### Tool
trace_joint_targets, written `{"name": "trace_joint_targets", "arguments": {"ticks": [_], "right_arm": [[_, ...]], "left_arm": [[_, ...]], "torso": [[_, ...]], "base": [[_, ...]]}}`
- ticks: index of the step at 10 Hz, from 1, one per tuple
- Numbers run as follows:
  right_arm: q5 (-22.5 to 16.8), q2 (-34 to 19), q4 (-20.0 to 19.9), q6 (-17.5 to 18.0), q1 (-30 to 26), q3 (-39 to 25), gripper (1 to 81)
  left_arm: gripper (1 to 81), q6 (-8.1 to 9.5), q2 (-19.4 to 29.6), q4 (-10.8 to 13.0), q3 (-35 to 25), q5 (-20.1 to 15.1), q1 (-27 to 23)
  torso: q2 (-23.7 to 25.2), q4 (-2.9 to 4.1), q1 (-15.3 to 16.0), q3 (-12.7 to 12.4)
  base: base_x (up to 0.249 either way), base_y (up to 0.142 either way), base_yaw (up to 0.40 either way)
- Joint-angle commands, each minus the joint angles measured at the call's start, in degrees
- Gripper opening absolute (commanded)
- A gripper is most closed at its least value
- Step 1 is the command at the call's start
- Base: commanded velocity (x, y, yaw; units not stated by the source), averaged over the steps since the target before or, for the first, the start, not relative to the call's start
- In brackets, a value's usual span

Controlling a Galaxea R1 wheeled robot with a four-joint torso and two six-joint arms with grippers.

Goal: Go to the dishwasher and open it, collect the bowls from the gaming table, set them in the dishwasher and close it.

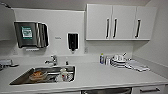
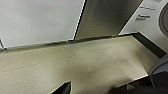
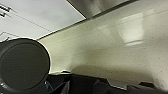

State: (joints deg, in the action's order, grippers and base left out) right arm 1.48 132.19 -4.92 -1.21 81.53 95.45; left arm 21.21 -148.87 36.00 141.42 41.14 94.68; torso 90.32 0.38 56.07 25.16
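I face a white kitchen counter (image 1: 105, 75). The dishwasher's brushed steel front (image 1: 107, 91) peeks out under the counter's front edge, door shut. In the left wrist view the same steel front (image 2: 107, 17) stands beside a white cabinet door (image 2: 37, 20), above the speckled floor (image 2: 82, 67). My left gripper (image 2: 64, 88) shows as a dark shape low over that floor. My right gripper (image 3: 80, 86) is a dark mass near the floor, with the steel front (image 3: 100, 6) farther off. The bowls and the gaming table are out of view.
A steel sink (image 1: 20, 77) with dishes in it and a tap (image 1: 52, 60) lie at the left. Stacked plates (image 1: 117, 61) and bottles (image 1: 102, 58) stand at the back right. Wall cabinets (image 1: 120, 22) hang above. A white cabinet (image 2: 150, 15) stands beside the dishwasher.
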Motion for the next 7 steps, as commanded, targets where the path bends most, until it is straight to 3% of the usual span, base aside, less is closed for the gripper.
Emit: {"name": "trace_joint_targets", "arguments": {"ticks": [1,3,5,7], "right_arm": [[-3.05,-4.90,-0.61,1.11,-6.77,-4.33,81.1],[-3.49,-4.54,-1.22,1.29,-6.77,-3.18,81.1],[-3.50,-4.63,-1.84,1.29,-7.03,-3.18,81.1],[-3.50,-4.72,-1.84,1.29,-7.12,-3.35,81.1]], "left_arm": [[81.1,1.63,1.99,0.12,0.34,-0.27,-2.88],[81.1,1.82,1.73,0.30,0.52,-0.19,-2.79],[81.1,1.82,1.55,0.12,0.52,-0.19,-2.88],[81.1,1.90,1.38,0.04,0.70,-0.27,-2.88]], "torso": [[0.00,0.00,0.00,0.00],[1.64,0.00,0.77,-0.02],[1.90,0.00,0.94,5.44],[1.86,0.00,0.92,7.42]], "base": [[0.000,0.000,0.000],[0.000,0.000,0.000],[0.000,0.000,0.000],[0.000,0.000,0.000]]}}
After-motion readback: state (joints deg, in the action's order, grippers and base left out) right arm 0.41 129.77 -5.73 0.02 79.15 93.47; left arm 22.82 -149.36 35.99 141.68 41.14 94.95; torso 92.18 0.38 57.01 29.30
